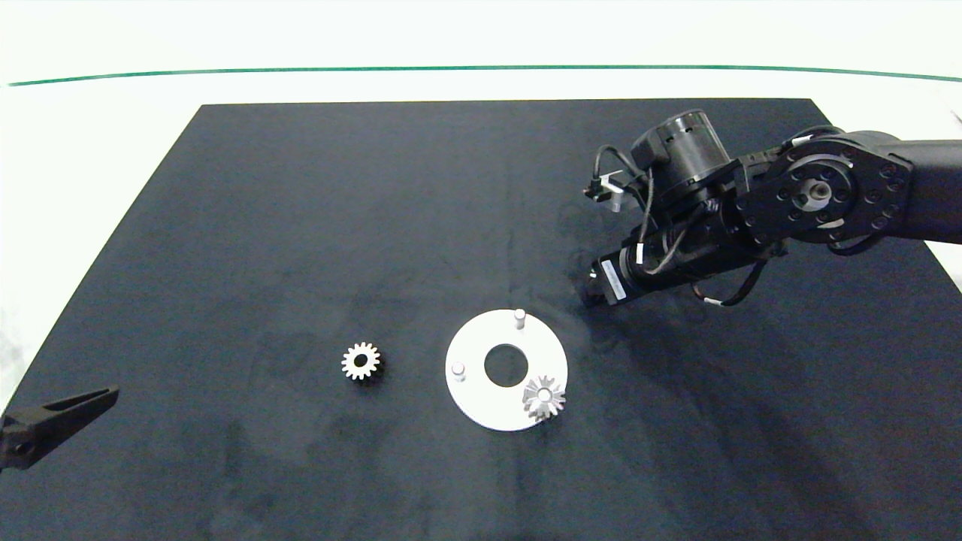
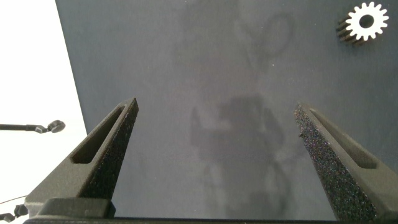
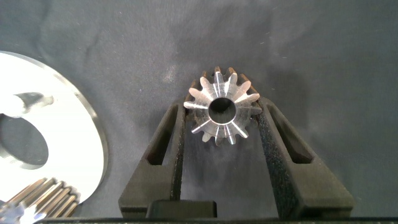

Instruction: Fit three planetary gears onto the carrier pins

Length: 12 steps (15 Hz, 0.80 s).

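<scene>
The white disc (image 1: 481,402) lies mid-mat with two bare carrier pins (image 1: 518,317) (image 1: 458,370). One planetary gear (image 1: 543,397) sits at the disc's near-right rim, where its pin's white tip shows in the bore. A second gear (image 1: 361,361) lies loose on the mat left of the disc and shows in the left wrist view (image 2: 365,22). My right gripper (image 3: 222,111) is shut on a third gear (image 3: 233,129), just beyond the disc's far-right rim (image 1: 591,291); the wrist hides that gear from above. My left gripper (image 2: 214,137) hovers open over bare mat.
A black mat (image 1: 301,225) covers the white table. The left gripper (image 1: 60,421) is parked at the mat's near-left corner. The right arm (image 1: 827,195) reaches in across the mat's far right. The disc's rim (image 3: 87,124) shows in the right wrist view.
</scene>
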Available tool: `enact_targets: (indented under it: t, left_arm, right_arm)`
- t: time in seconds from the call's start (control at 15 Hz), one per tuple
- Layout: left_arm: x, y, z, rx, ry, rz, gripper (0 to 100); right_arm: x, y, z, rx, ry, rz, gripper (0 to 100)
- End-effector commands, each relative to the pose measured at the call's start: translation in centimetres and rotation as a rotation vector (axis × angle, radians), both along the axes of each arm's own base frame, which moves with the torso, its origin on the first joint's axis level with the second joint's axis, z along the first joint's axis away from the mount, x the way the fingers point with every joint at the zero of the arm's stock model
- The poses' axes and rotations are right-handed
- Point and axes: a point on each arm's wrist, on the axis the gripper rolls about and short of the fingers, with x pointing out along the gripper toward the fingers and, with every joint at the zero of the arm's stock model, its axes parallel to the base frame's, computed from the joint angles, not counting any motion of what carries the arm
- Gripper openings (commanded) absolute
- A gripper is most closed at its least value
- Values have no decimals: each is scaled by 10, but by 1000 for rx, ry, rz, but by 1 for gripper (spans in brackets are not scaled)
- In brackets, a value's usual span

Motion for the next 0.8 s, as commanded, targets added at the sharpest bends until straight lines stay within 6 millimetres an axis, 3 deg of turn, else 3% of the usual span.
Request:
enact_targets:
  t: [0.07,0.4,0.8]
  left_arm:
    - [0,0,0,2,3,-1,100]
    - [0,0,0,2,3,0,100]
    - [1,0,-1,2,7,0,100]
  right_arm:
    - [-14,0,21,30,-48,16,19]
    - [-45,40,38,61,-94,153,19]
    - [-47,76,24,41,-74,221,19]
